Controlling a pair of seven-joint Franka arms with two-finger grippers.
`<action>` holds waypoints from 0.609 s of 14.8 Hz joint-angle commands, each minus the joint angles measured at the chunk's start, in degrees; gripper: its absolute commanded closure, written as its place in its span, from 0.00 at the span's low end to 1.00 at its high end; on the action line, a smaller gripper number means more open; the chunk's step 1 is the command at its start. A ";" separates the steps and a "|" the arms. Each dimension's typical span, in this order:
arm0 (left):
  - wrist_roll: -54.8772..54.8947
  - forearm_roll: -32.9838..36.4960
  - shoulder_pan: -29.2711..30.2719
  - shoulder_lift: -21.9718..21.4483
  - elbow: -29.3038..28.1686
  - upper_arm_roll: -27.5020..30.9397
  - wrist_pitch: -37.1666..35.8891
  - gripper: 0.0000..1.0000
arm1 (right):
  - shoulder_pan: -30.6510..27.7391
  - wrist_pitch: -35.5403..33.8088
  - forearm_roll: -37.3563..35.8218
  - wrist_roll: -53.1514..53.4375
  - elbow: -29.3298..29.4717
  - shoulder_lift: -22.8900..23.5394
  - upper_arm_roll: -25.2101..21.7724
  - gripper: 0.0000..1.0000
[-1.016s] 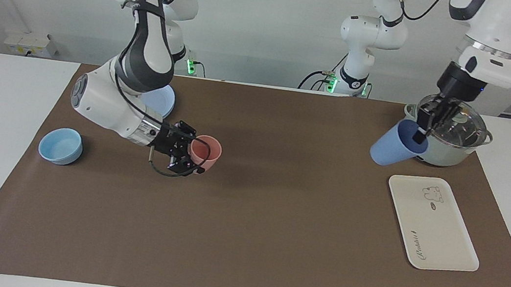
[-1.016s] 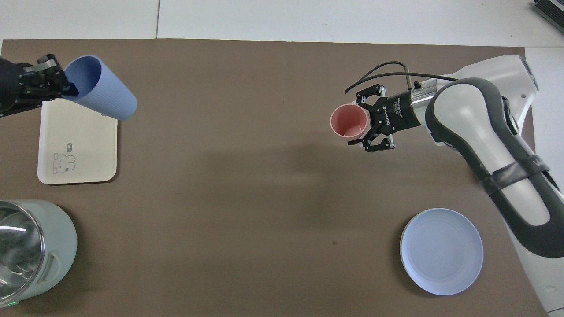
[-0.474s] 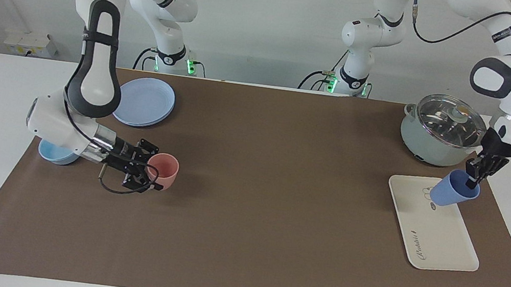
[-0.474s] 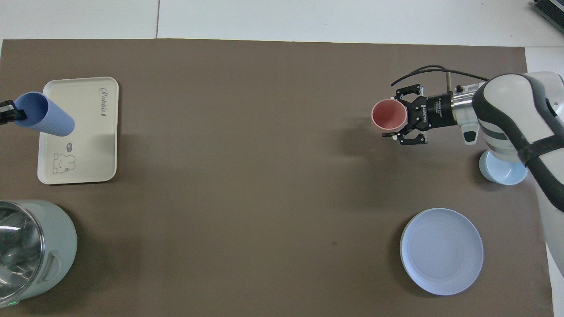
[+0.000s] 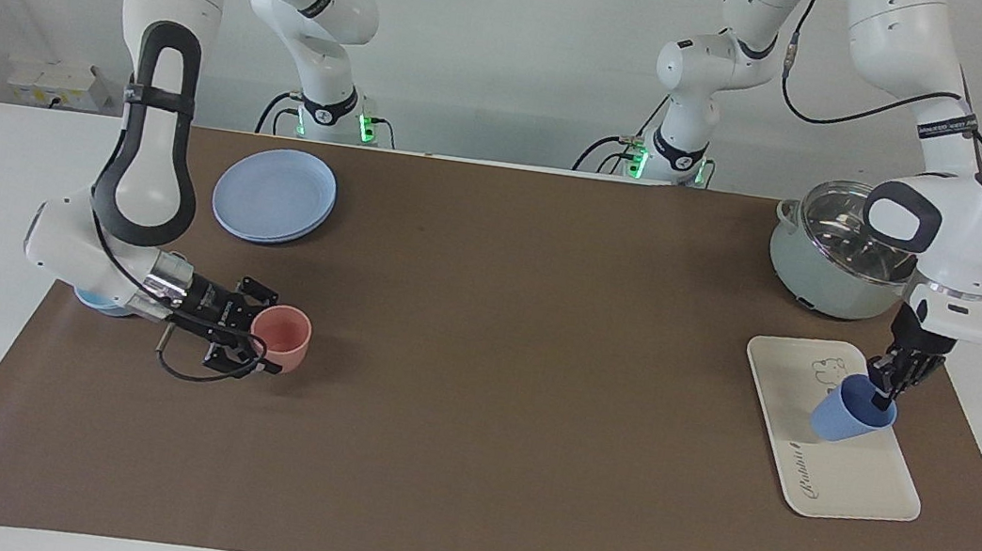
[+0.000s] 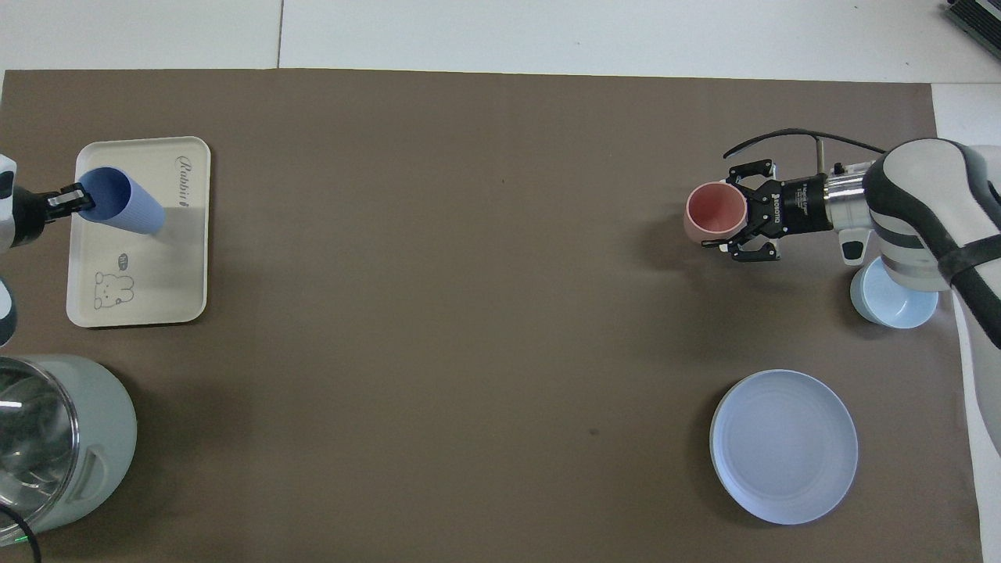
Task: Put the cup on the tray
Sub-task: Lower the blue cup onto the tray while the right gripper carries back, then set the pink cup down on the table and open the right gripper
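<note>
Over the flat cream-white rectangular tray point(image 5: 844, 474) point(image 6: 141, 281) with its bear drawing, your left gripper point(image 5: 885, 392) point(image 6: 74, 202) pinches the rim of the small periwinkle-blue plastic tumbler point(image 5: 850, 419) point(image 6: 123, 205). One finger sits inside the mouth, the other outside. The cup hangs tilted, base pointing toward the middle of the table. Whether that base touches the tray surface you cannot tell from either view. The overhead view cuts off most of the left arm at the frame edge.

Toward the right arm's end of the table, your right gripper point(image 5: 255, 349) point(image 6: 731, 228) lies low and clasps the pink plastic cup point(image 5: 282, 335) point(image 6: 713, 213). Whether that cup rests on the brown mat point(image 5: 466, 462) cannot be made out. The right forearm hides most of the shallow light-blue bowl point(image 5: 100, 303) point(image 6: 891, 301). The round blue plate point(image 5: 274, 194) point(image 6: 783, 446) lies nearer to the robots. The left arm's wrist partly covers the pale-green steel pot point(image 5: 825, 263) point(image 6: 55, 438).

Compared with half a second ago, the blue cup has come lower over the tray and shifted farther from the robots. The pink cup has moved a little toward the right arm's end of the table.
</note>
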 commanded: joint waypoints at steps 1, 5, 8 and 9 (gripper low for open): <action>1.13 -1.57 -0.70 -0.90 -1.31 0.21 0.99 0.00 | -0.92 1.70 1.06 -1.06 -1.87 -0.51 0.15 1.00; 1.13 -1.48 -0.79 -5.11 1.48 0.29 -8.55 0.00 | -2.76 2.06 1.14 -2.89 -4.77 -1.39 0.24 1.00; 0.96 0.44 -0.79 -7.93 10.35 0.38 -25.50 0.00 | -3.39 2.32 1.23 -4.22 -6.53 -2.00 0.15 0.98; 0.95 2.19 -0.79 -8.81 12.99 0.12 -30.43 0.00 | -3.65 2.58 1.23 -4.48 -7.06 -2.18 0.15 0.50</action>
